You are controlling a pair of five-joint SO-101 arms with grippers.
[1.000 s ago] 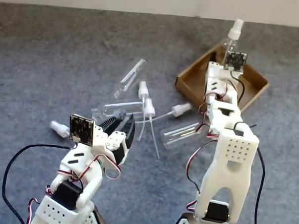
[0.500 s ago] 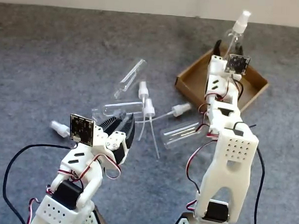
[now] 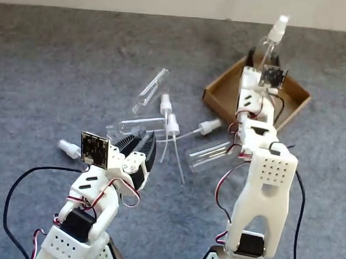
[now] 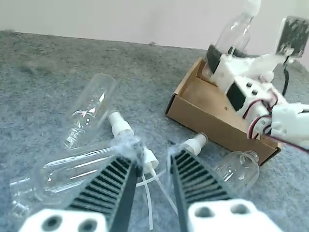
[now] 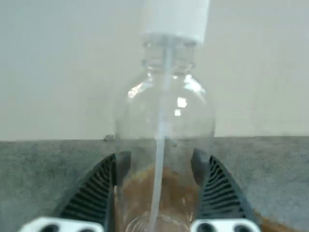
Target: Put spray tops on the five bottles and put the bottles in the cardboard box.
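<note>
Capped bottle (image 3: 268,46) first: from the high view, my right gripper (image 3: 261,59) has it pinched by the body. It's raised and a bit tilted over the far side of the cardboard box (image 3: 219,97), with its spray top (image 3: 278,26) pointing up and away. Three uncapped bottles (image 3: 150,89) lie flat on the grey table (image 3: 60,73) between the two arms, with loose spray tops (image 3: 173,125) scattered among them. One more top sits off beside the left arm. My left gripper (image 3: 142,141) hangs low at the near edge of that pile.

On the left wrist view, the left gripper (image 4: 154,159) has its jaws spread with nothing pinched. Loose spray tops (image 4: 120,126) are just past the fingertips (image 4: 131,162), and uncapped bottles (image 4: 89,111) lie on either side. Farther off I can see the cardboard box (image 4: 212,113), and the capped bottle (image 4: 235,34) held up above it.

On the right wrist view, the right gripper (image 5: 158,164) is clamped on the capped bottle (image 5: 164,121), with both fingers (image 5: 96,193) against its sides. The spray top (image 5: 176,19) is seated on the neck, and its dip tube runs down inside.
</note>
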